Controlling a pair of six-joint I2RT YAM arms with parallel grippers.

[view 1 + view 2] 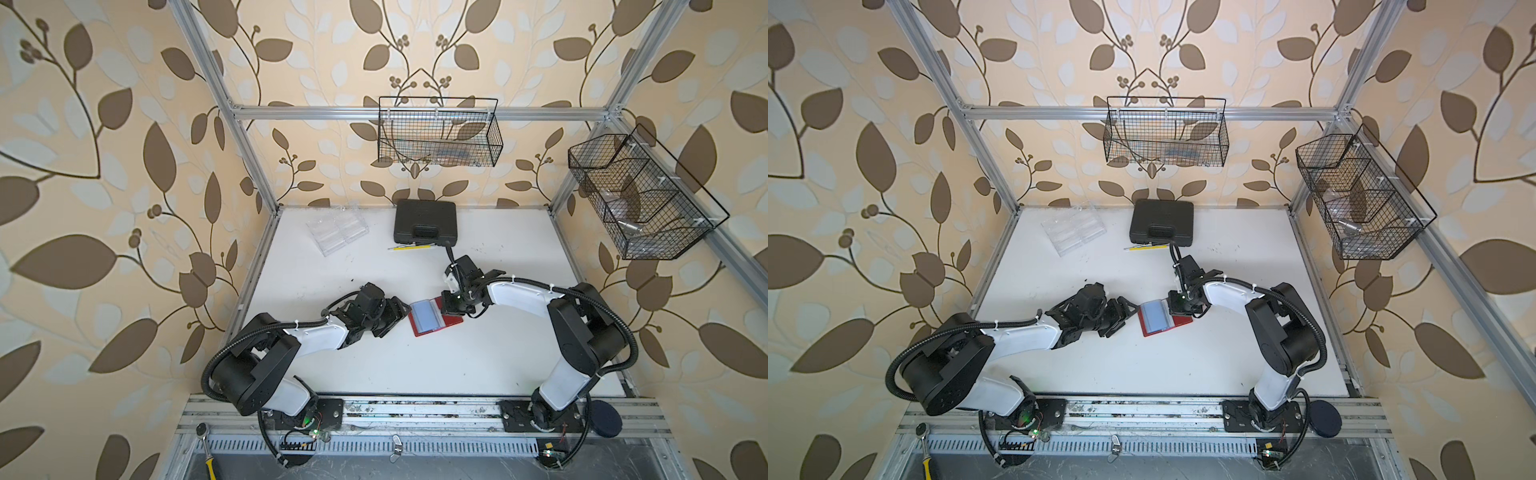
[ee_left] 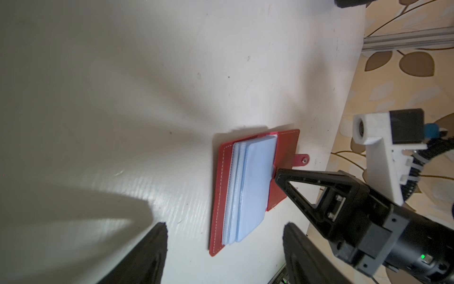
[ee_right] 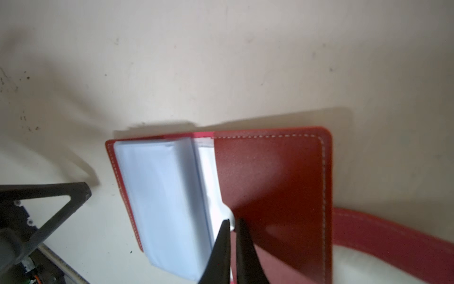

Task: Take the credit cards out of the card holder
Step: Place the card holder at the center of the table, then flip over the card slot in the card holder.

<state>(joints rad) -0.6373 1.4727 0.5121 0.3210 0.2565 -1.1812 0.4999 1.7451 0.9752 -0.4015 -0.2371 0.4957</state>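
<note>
Two hands low over white desk (image 1: 374, 365). L hand (image 1: 398, 320): jaws wide, nothing btwn them, just beside card holder (image 1: 426, 320) at its left edge, not touching. Holder lies open & flat at desk centre, btwn both hands; bluish sleeves stacked on left half, rt cover bare red w/ white stitching, strap tab (image 2: 301, 160) sticking off its outer edge. R hand (image 3: 232, 222): jaws narrow, pinching edge of one clear sleeve (image 3: 207, 172) near spine, fingertips over rt cover.
</note>
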